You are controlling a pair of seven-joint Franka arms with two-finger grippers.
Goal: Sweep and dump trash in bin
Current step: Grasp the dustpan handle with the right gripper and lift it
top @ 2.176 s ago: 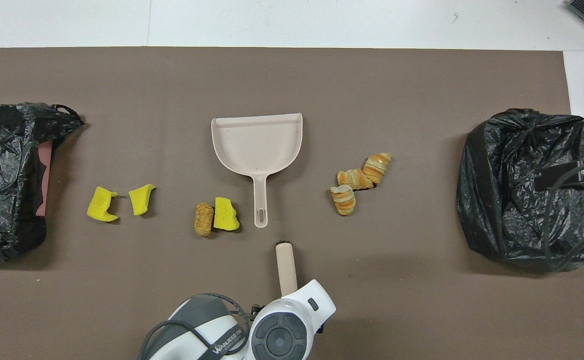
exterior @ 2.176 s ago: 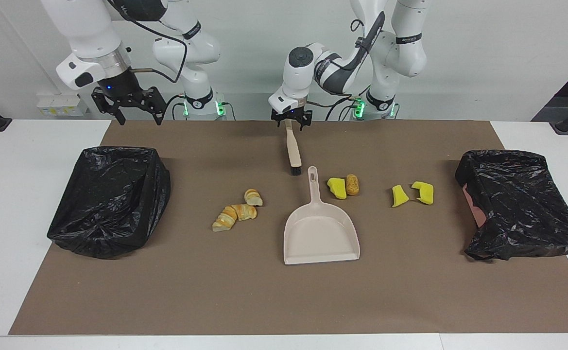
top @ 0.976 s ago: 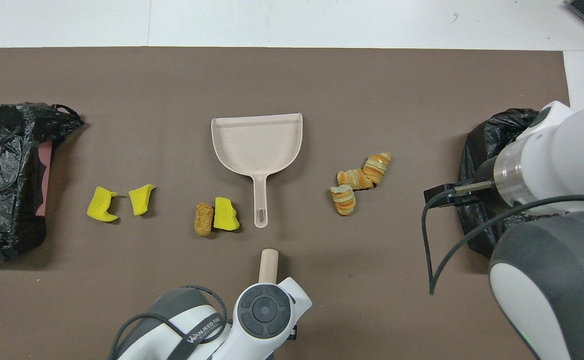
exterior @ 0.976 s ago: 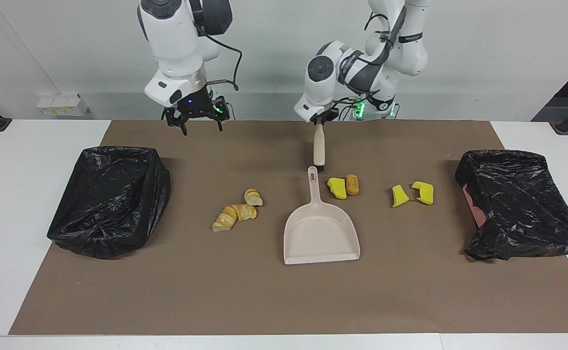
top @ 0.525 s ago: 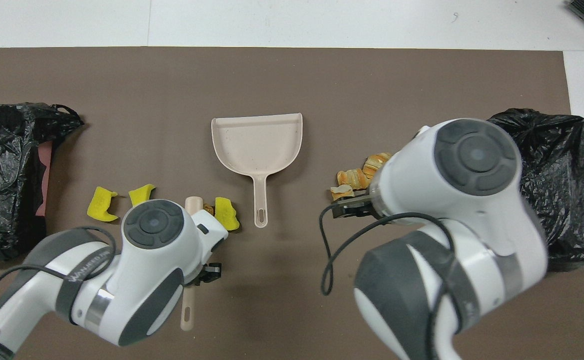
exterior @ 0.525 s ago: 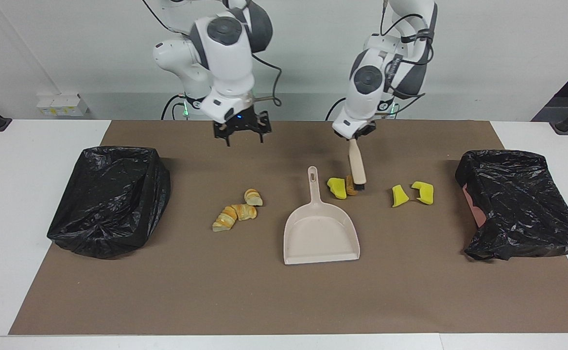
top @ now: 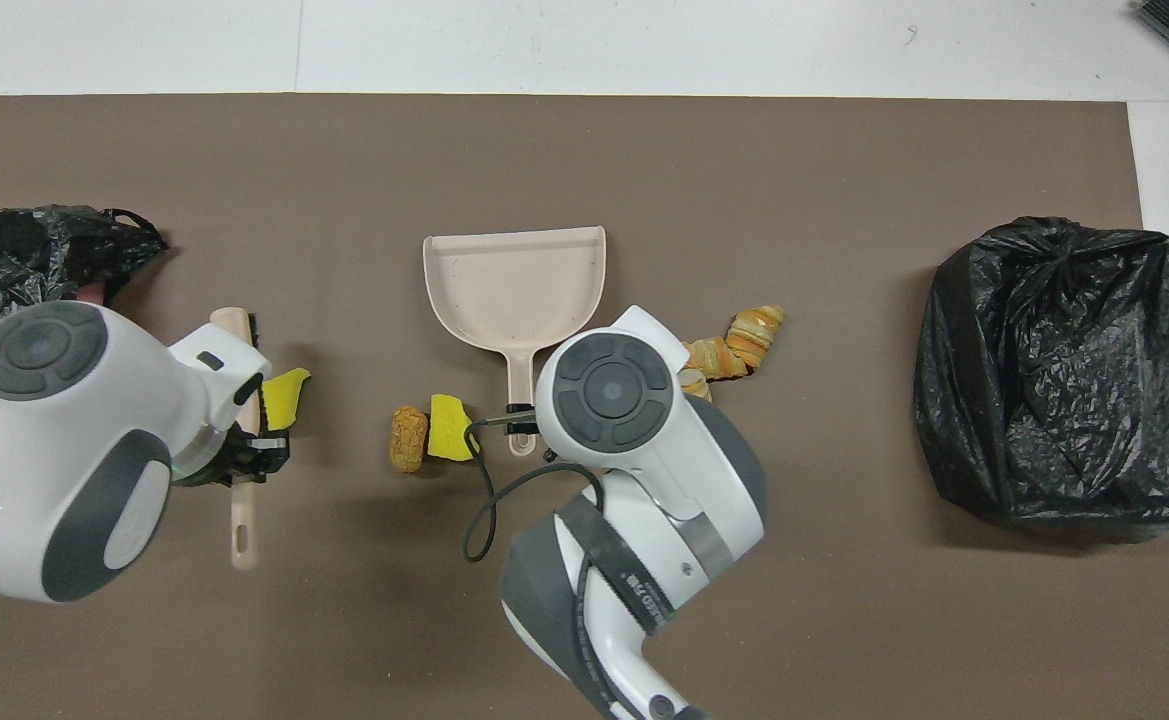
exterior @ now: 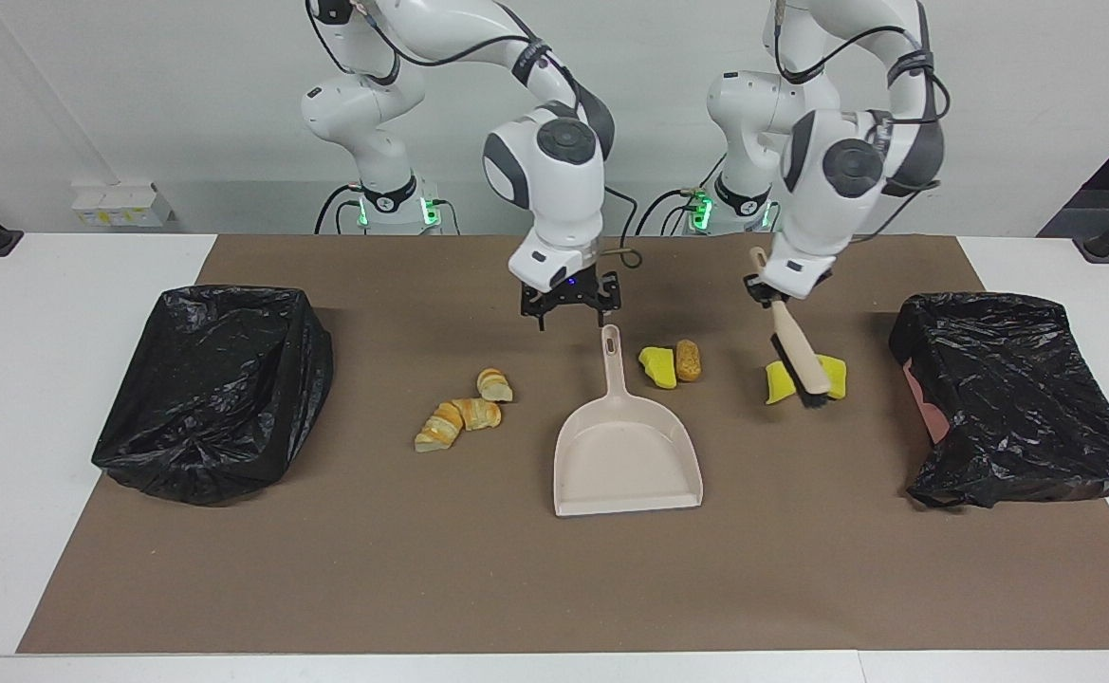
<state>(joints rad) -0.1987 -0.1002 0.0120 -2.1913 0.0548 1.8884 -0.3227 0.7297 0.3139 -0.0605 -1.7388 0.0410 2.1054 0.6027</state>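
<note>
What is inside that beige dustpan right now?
Nothing: the dustpan lies bare in both views. The overhead view hides only part of its handle under the right arm; the bread pieces and yellow wedges lie outside.

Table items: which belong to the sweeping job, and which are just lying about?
Job:
yellow wedges
brown lump
bread pieces
brush, in left gripper
dustpan, under right gripper
bag-lined bin

Lying about:
crumpled black bag
brown mat

Left gripper clamped on beige brush, bristles sideways above two yellow wedges, right gripper spread above handle tip of dustpan, third wedge touching brown lump, bread pieces toward a black-bagged bin.
</note>
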